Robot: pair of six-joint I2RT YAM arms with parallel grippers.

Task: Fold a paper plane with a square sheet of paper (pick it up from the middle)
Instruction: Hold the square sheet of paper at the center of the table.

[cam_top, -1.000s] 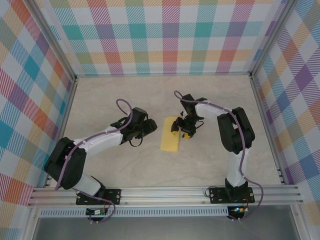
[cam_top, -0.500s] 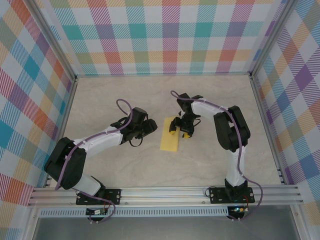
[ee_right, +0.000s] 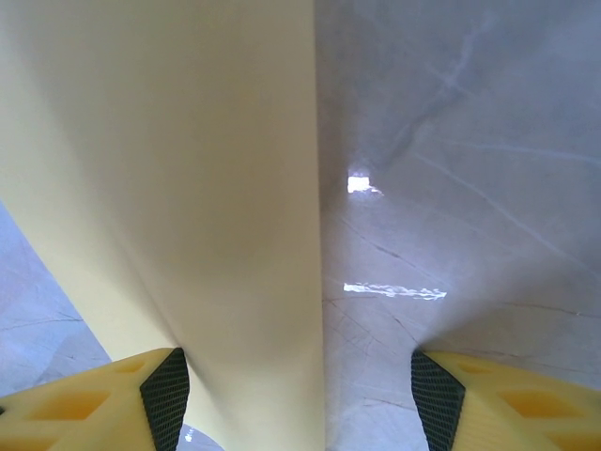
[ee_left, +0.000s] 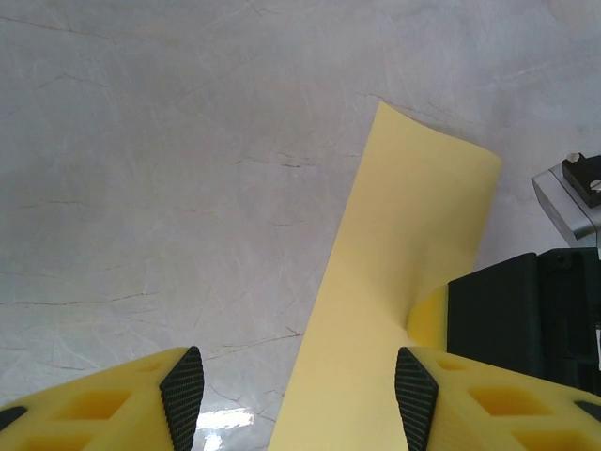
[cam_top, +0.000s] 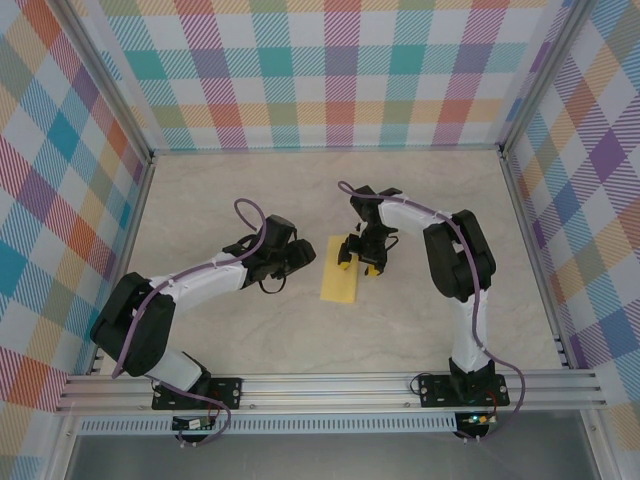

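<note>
two robot arms reach over a pale marbled tabletop (cam_top: 250, 200). the left tool (cam_top: 304, 255), left of centre in the overhead view, stands partly open and grips nothing. in its wrist view two yellow fingers with black pads (ee_left: 182, 395) sit at the lower edge of the frame, and the near end of the yellow sheet of paper (cam_top: 340, 285) lies between them, close to the right-hand pad.

the right tool (cam_top: 358, 265), just right of centre, is also open, astride the upper part of the sheet. in its wrist view the paper fills the left half of the frame, right beside the left-hand pad, not pinched.

the sheet is a narrow strip at the centre of the tabletop, one end curling off the surface. pastel plaid walls (cam_top: 340, 80) enclose three sides, and a metal rail (cam_top: 330, 385) crosses the bottom.

count: two arms, two tools, one sheet.
</note>
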